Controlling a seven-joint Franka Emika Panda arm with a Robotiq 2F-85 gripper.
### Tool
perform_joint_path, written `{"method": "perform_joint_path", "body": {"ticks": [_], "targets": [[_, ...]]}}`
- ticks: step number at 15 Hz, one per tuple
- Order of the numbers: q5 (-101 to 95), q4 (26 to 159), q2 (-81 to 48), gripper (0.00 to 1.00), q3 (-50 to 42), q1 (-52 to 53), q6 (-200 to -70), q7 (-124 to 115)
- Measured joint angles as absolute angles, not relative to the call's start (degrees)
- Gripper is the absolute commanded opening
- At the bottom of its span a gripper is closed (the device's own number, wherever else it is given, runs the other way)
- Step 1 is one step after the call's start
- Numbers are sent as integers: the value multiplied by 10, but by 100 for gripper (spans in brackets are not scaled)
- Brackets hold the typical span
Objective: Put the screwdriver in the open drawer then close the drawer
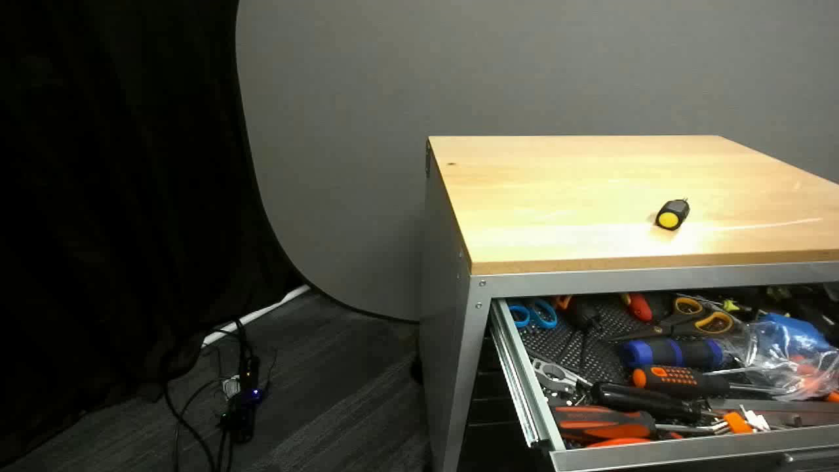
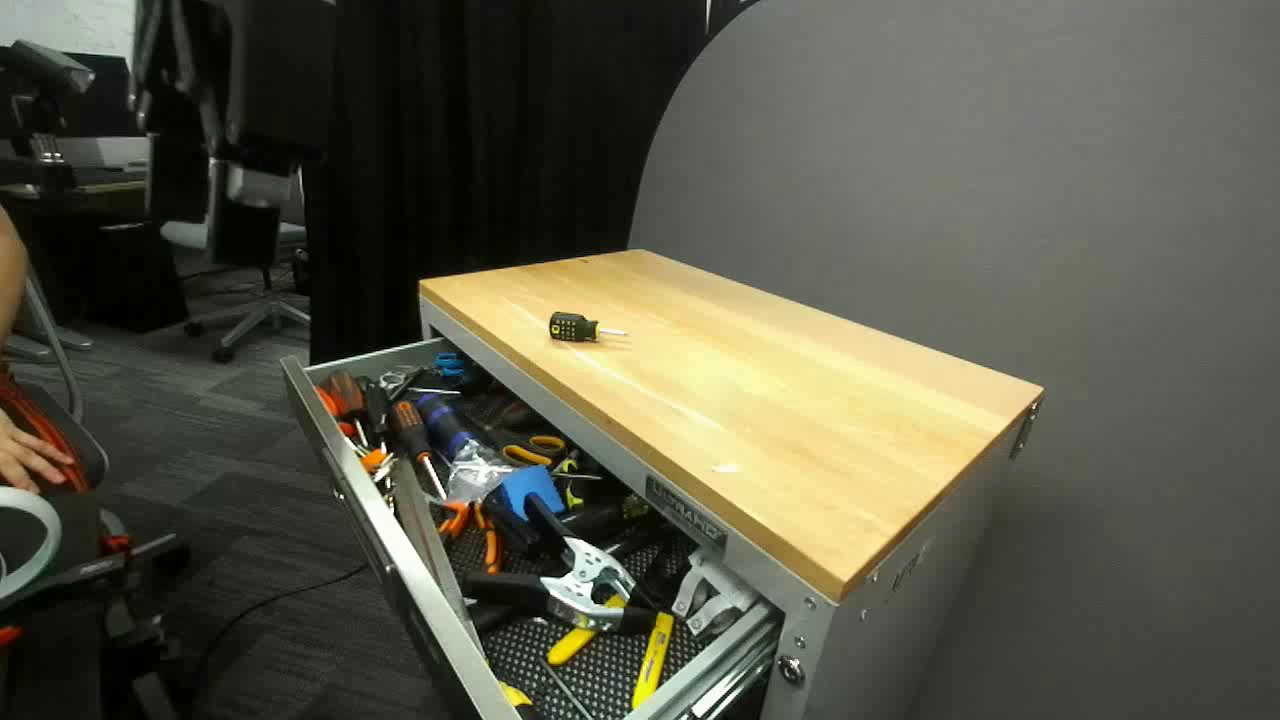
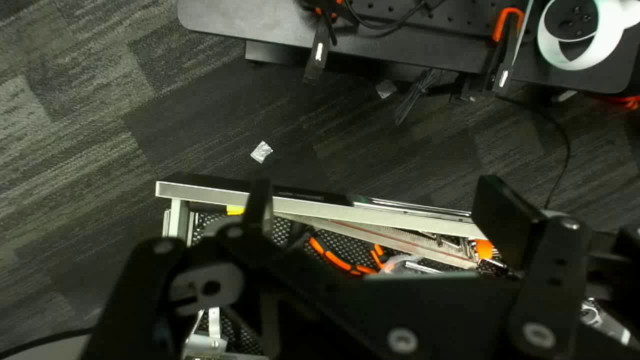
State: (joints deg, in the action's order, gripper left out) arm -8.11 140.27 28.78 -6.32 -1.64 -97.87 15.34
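Note:
The screwdriver is a stubby black and yellow tool lying on its side on the cabinet's wooden top. It also shows in an exterior view, near the edge above the drawer, and is out of the wrist view. The drawer is pulled open and full of tools; it also shows in an exterior view and in the wrist view. My gripper is open and empty, with its fingers apart above the drawer's front. It hangs in the air, away from the screwdriver, in an exterior view.
The wooden top has a straight edge over the drawer. Inside the drawer are a spring clamp, a steel ruler and several handles. A black table stands across the floor. A person's hand is at the left edge.

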Motion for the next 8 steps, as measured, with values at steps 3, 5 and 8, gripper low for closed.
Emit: {"method": "perform_joint_path", "body": {"ticks": [3,5,8], "targets": [[-81,1397,289,100,-63,-16,-980,153],[-81,1396,289,100,-63,-16,-980,153],[-81,1397,289,100,-63,-16,-980,153]]}}
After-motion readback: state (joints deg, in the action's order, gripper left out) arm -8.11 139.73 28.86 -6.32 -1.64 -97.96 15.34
